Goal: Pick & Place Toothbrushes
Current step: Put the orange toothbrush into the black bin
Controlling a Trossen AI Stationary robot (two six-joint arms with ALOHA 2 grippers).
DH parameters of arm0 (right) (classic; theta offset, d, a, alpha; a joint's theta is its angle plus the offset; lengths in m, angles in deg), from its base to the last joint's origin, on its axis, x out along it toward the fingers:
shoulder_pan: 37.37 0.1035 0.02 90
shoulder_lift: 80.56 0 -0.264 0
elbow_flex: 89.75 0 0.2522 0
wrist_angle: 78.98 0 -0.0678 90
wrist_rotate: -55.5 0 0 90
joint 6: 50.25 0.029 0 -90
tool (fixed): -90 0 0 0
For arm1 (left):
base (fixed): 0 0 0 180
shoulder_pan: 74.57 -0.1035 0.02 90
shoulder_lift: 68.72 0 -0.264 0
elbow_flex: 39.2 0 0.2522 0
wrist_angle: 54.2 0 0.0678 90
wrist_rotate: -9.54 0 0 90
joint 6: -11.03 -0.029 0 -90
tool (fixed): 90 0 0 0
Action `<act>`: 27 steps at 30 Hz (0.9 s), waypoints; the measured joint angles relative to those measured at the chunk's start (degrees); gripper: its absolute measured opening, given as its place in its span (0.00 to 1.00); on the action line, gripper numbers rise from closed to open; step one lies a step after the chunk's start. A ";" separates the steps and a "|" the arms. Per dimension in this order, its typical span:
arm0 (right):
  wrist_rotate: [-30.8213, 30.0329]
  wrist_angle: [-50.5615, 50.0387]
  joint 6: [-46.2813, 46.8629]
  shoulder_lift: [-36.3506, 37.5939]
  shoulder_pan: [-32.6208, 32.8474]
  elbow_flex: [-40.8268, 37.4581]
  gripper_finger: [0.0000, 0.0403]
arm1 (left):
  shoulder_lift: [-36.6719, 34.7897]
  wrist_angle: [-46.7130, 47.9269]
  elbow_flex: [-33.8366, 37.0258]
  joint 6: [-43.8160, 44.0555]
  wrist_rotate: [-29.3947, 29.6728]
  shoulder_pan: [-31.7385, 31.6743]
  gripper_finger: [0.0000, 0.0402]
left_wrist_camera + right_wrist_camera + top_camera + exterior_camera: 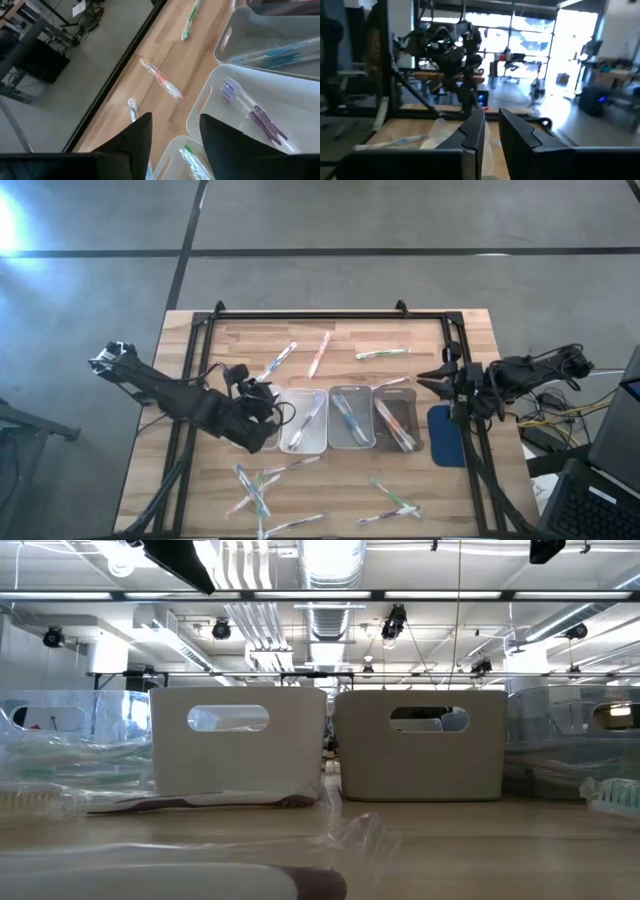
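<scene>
Several wrapped toothbrushes lie flat on the wooden table: some at the far side [319, 353] [381, 353] and a cluster near the front edge [252, 488] [392, 502]. Others lie inside the trays [303, 442] in a row at mid-table, among them a purple one [255, 112] and a blue one [280, 52]. My left gripper [268, 402] [175, 120] hovers open above the left end of the tray row, with nothing between its fingers. My right gripper [425, 377] [491, 114] is raised at the right end of the row, pointing level toward the left; its fingers stand a narrow gap apart, empty.
A black frame [310, 315] borders the table's far and side edges. A blue pad [445, 435] lies by the rightmost tray. Seen from table height, two bins with handle slots [240, 745] [420, 745] stand ahead, with a wrapped toothbrush [200, 802] lying in front.
</scene>
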 joint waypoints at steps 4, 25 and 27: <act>-8.73 5.14 -3.62 -3.13 -0.39 0.37 0.14 | -0.88 0.00 0.02 -2.69 2.49 -0.64 0.42; -13.64 -0.22 -4.90 -21.64 -16.01 8.42 0.18 | -4.27 -33.94 8.69 -21.89 -4.50 -23.83 0.42; -12.90 -2.90 -2.56 -22.09 -16.78 8.41 0.20 | -4.24 -38.90 9.51 -23.97 -10.97 -27.72 0.42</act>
